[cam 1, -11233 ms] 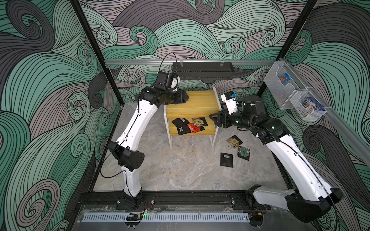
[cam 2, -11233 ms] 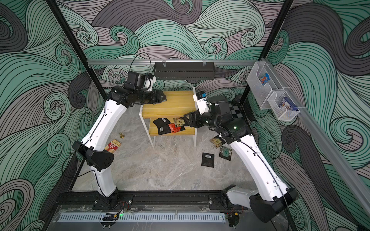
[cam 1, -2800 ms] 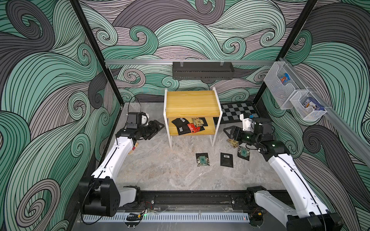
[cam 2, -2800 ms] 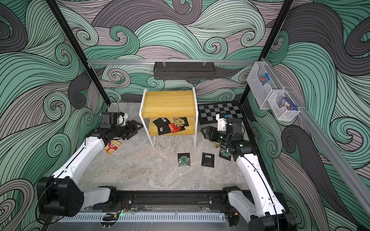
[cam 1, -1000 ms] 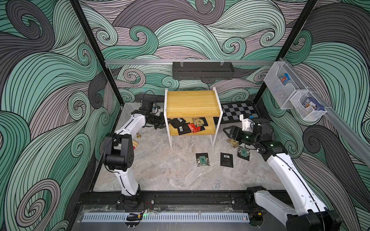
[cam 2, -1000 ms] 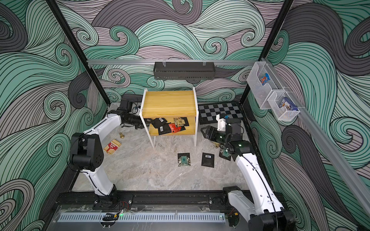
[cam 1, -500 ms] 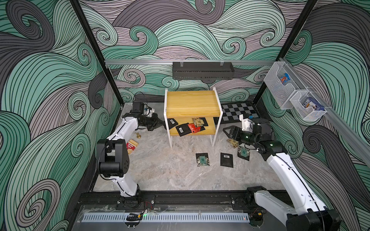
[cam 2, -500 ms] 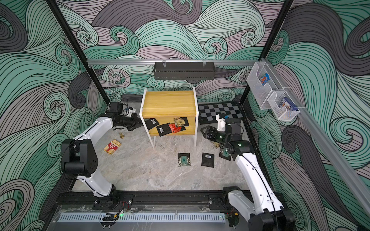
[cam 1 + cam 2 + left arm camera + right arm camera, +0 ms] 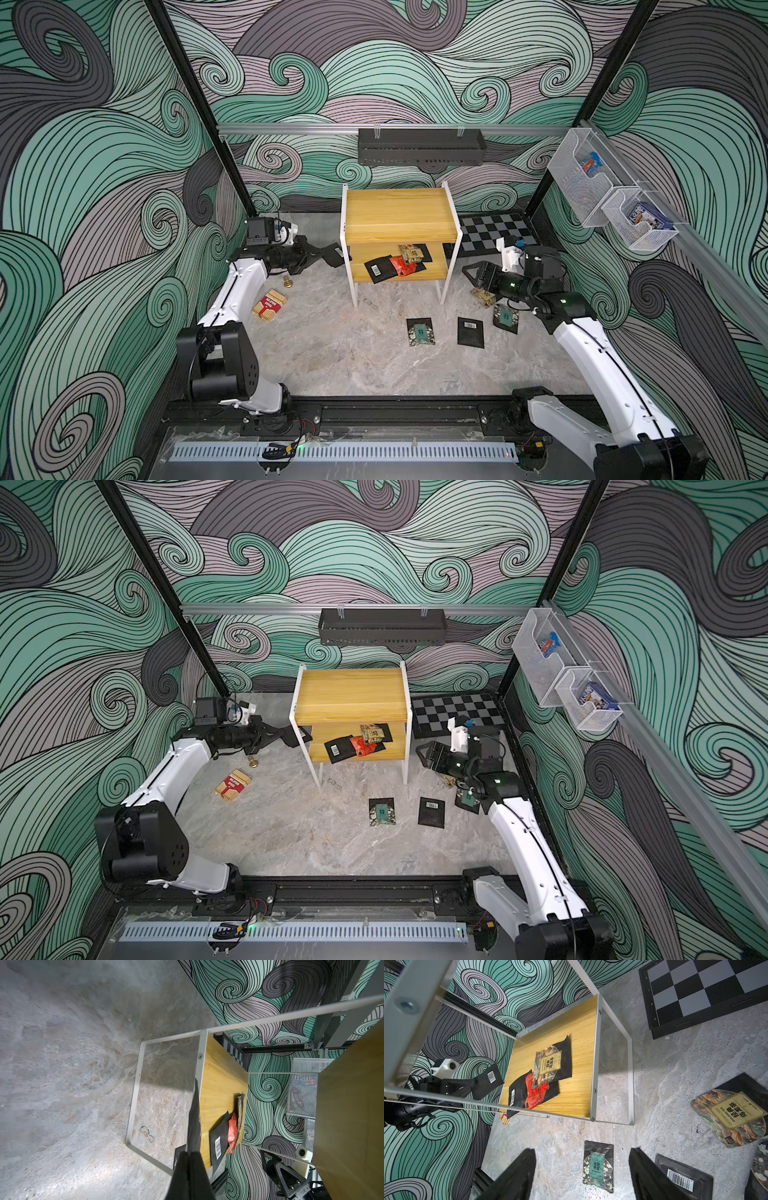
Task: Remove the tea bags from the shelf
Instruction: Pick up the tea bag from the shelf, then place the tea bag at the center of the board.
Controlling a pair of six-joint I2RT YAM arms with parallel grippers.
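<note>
At the shelf's (image 9: 399, 212) left frame, my left gripper (image 9: 325, 254) is clamped shut on one black tea bag (image 9: 336, 254). Over by the right leg, my right gripper (image 9: 471, 275) hangs wide open, holding nothing. On the lower board (image 9: 434, 268) I count at least four overlapping tea bags (image 9: 401, 266); four more sachets (image 9: 420, 331) lie flat on the floor (image 9: 353, 365).

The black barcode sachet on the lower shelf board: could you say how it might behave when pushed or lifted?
The black barcode sachet looks thin and flat, so probably light and floppy. It overhangs the lower board at the front, so a nudge could slide it off. The red sachet overlaps it and may drag along.
</note>
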